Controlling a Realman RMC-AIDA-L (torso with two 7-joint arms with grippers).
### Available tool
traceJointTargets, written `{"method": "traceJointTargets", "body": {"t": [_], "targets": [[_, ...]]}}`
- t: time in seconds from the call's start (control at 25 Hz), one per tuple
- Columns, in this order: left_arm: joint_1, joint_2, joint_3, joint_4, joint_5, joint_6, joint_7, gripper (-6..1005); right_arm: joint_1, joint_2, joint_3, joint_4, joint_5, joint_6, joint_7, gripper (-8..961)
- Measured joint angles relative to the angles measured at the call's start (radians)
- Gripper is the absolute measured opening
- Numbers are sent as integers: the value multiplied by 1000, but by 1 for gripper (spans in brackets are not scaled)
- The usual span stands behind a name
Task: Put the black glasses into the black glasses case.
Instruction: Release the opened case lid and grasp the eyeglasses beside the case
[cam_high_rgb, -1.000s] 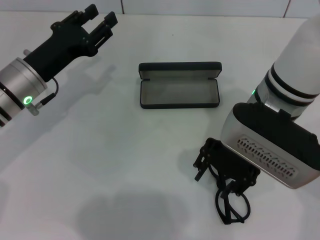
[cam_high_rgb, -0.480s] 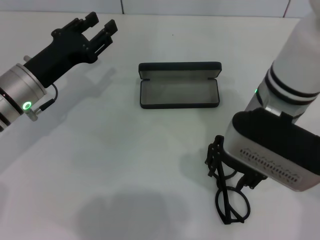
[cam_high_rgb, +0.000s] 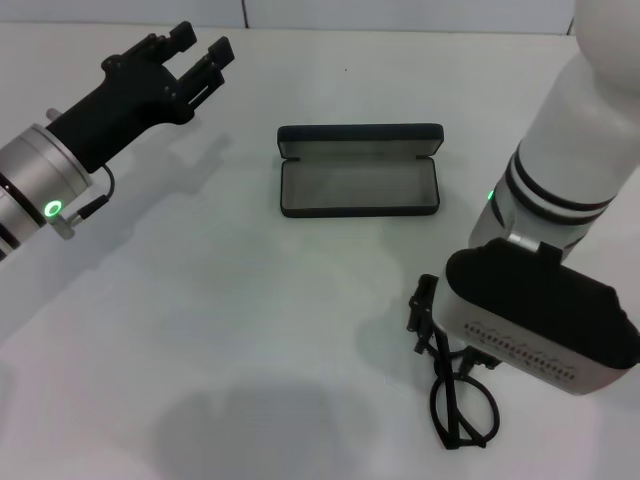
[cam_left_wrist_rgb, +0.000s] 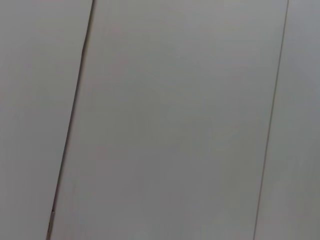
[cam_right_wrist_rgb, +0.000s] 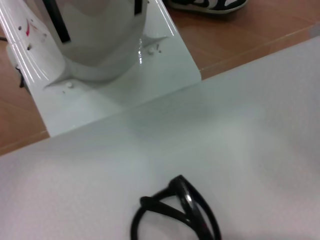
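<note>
Jaws on the left gripper (cam_high_rgb: 196, 53) stand parted with nothing between them, held above the far left of the table (cam_high_rgb: 220, 330), well apart from everything else; whether the right gripper's (cam_high_rgb: 425, 312) jaws are open or closed cannot be told, since the bulky white and black wrist housing covers most of them in the head view and the right wrist view does not show them at all. That table is a plain white surface carrying both task items. Largest on it is the black glasses case (cam_high_rgb: 359, 170), lying open at the middle far side, its lid tipped back toward the far edge and its grey lining facing up, nothing inside. Right of centre and nearer, the right arm reaches down so that the dark tip of its gripper sits directly over the far end of the black glasses (cam_high_rgb: 460, 403). They lie on the table at the near right, well apart from the case, with one round rim showing clear of the wrist housing. From the right wrist view the glasses (cam_right_wrist_rgb: 175, 215) appear folded, resting flat on the white surface near its edge, with the robot's white base (cam_right_wrist_rgb: 100, 60) and the brown floor (cam_right_wrist_rgb: 250, 35) beyond.
</note>
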Motion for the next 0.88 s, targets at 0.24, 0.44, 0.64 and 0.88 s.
{"method": "traceJointTargets", "body": {"t": [0.24,0.44,0.64,0.88], "targets": [[-3,0,0,-3,0,-2,0,550,-5,0,-42,0,1,46,-4,462],[-2,2,0,-3,0,-2,0,551,-5,0,-66,4,2,72,-4,453],[0,4,0,-3,0,-4,1,551,-5,0,-68,6,6,79,-4,441],[0,5,0,-5,0,-7,5,551,-4,0,-71,9,22,80,-4,402]]}}
